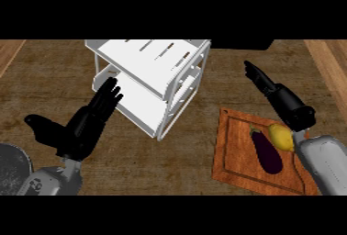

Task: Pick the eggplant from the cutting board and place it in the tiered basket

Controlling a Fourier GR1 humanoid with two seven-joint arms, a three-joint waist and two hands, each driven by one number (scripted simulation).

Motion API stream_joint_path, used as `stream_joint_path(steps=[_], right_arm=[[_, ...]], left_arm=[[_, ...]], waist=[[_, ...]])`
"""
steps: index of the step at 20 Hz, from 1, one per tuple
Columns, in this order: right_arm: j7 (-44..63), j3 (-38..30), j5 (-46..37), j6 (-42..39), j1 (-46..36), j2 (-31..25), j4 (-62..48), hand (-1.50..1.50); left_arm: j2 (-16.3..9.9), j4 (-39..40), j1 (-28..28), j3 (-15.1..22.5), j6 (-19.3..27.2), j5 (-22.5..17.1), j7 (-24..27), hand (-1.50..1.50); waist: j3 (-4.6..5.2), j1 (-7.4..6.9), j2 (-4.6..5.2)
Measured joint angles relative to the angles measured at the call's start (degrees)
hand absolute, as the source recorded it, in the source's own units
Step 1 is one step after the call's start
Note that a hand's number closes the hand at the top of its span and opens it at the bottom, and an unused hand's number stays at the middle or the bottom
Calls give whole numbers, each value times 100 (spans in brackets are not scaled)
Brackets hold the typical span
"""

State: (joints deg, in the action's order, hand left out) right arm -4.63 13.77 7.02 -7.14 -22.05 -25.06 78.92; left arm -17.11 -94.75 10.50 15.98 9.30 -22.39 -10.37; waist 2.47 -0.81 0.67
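Both of your robot hands are open and hold nothing; the eggplant is on the cutting board.

Your right robot hand hangs above the board's far edge, fingers straight and pointing away from you, clear of the eggplant. Your left robot hand sits at the left with fingers straight, their tips just beside the white tiered basket. The eggplant lies lengthwise on the board, a yellow lemon touching its right side. A grey round plate shows at the worktop's lower left edge.
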Motion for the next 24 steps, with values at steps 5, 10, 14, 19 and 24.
stream_joint_path(steps=[5, 10, 14, 19, 24], right_arm=[[575, -3, -207, 705, -129, 591, -532, -150], [819, -10, -724, 1877, -43, 1220, -1321, -150], [175, -68, -918, 2325, -35, 1693, -1682, -150], [902, 271, -1586, 2309, -184, 1198, -1049, -150], [2263, 927, -2502, 1562, -631, 259, -799, -150]], left_arm=[[-119, 218, -214, 4, -126, 326, 452, 0], [-178, 709, -323, 74, -264, 655, 940, 0], [-40, 1249, -296, 39, -410, 814, 1310, 0], [16, 1380, -374, -50, -506, 875, 1561, 0], [-8, 1432, -396, -88, -503, 908, 1583, 0]], waist=[[-173, -26, -23], [-220, -8, -6], [-239, 36, -29], [-246, 109, -91], [-214, 154, -153]])
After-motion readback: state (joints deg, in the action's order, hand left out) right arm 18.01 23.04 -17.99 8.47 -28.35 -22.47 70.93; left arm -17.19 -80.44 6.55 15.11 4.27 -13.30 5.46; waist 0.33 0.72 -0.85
